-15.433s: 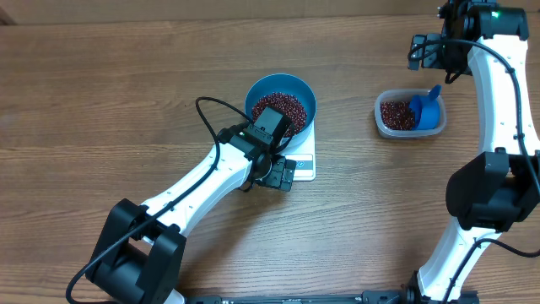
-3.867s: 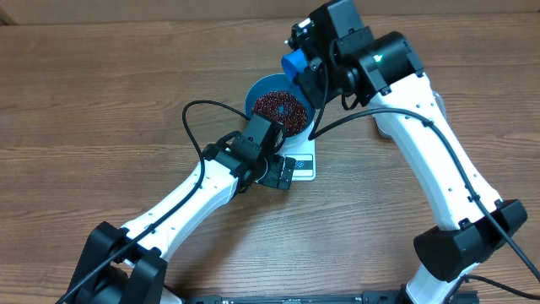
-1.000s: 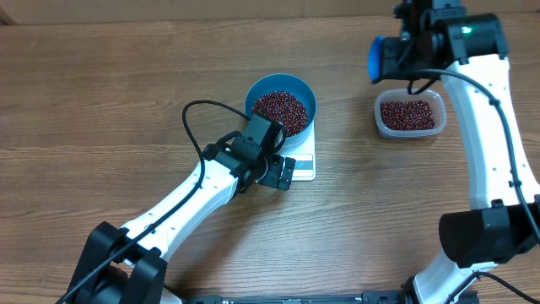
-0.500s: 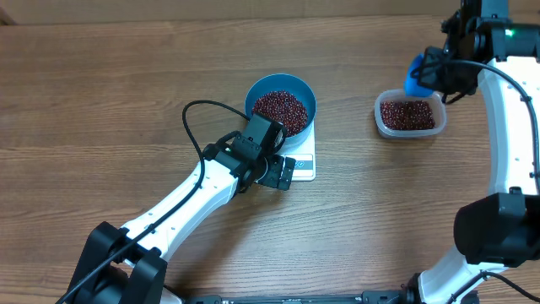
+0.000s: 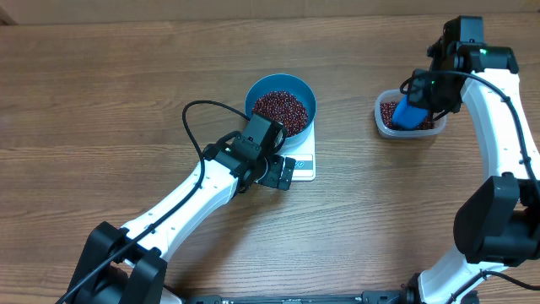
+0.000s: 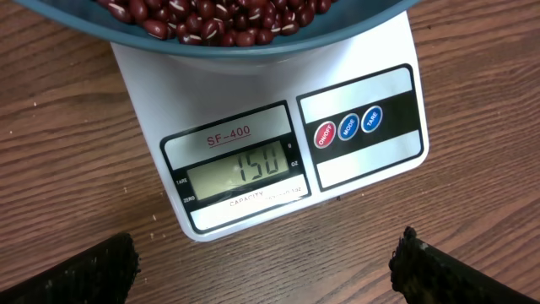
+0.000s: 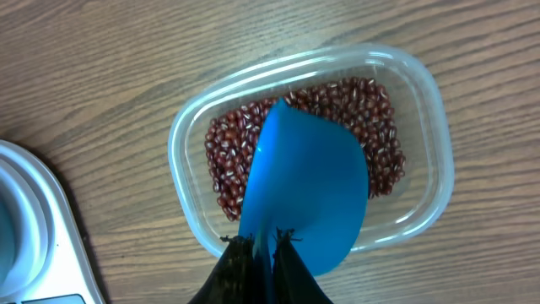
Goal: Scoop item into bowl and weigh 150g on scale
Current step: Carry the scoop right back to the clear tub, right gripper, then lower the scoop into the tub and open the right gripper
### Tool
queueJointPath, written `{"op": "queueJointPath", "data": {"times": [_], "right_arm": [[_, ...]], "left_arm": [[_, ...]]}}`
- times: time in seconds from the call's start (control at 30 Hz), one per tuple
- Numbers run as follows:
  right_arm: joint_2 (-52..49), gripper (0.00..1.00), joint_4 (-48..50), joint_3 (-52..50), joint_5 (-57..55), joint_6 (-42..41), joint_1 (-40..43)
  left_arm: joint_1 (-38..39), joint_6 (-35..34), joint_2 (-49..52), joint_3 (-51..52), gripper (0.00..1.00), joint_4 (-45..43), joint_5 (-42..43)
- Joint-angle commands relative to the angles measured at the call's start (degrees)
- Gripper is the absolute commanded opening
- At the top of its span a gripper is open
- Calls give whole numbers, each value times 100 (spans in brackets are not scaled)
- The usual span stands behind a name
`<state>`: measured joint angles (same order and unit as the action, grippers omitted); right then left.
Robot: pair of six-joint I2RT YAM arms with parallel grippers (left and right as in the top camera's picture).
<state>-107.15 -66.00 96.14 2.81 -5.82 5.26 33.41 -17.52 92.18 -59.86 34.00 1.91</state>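
Observation:
The blue bowl (image 5: 281, 103) stands on the white scale (image 5: 302, 162) with a heap of red-brown beans (image 5: 279, 108) in it. In the left wrist view the scale (image 6: 371, 160) reads 150 under the bowl (image 6: 253, 46). My left gripper (image 5: 285, 175) (image 6: 266, 274) hovers at the scale's front edge, open and with nothing between its fingers. At the right, my right gripper (image 5: 419, 100) (image 7: 264, 253) is shut on the handle of a small blue scoop (image 7: 312, 194) (image 5: 410, 113). The scoop hangs back-up over more beans (image 7: 228, 160).
Those beans lie in a clear plastic tub (image 5: 380, 118) (image 7: 422, 211) at the right of the wooden table. The left arm's black cable (image 5: 192, 114) loops beside the bowl. The scale's corner (image 7: 34, 219) shows at the left of the right wrist view.
My right arm has carried the scoop rightward from beyond the tub's left side and down over the tub. The left arm, bowl and scale have not moved.

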Motion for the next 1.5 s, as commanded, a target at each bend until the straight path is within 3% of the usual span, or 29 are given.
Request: {"op": "queueJointPath", "data": {"times": [0.0,0.13,0.23,0.37,0.43,0.5,0.6,0.83,1.0,1.3,1.47], "right_arm": [[48,8,-105,-20,31,-17,9],[48,11,-219,-20,31,-17,9],[48,25,-175,-20,31,-17,9],[48,26,-160,-20,24,-17,9],[48,33,-166,-20,4,-20,9],[48,56,-190,-20,-114,-20,9],[48,62,-201,-20,-273,-20,9],[48,92,-138,-20,-756,-20,9],[48,100,177,-20,-935,-22,9],[46,100,1064,-20,590,-39,7],[46,100,1086,-20,629,-39,7]], "left_arm": [[28,127,7,9,100,-20,2],[28,127,7,9,100,-17,2],[28,125,7,9,100,-20,2],[28,127,7,9,100,-20,2],[28,127,7,9,100,-17,2],[28,127,7,9,99,-13,2],[28,127,7,9,100,-13,2],[28,127,7,9,100,-15,2],[28,127,7,9,100,-15,2],[28,125,7,9,100,-15,2],[28,125,7,9,99,9,4]]}}
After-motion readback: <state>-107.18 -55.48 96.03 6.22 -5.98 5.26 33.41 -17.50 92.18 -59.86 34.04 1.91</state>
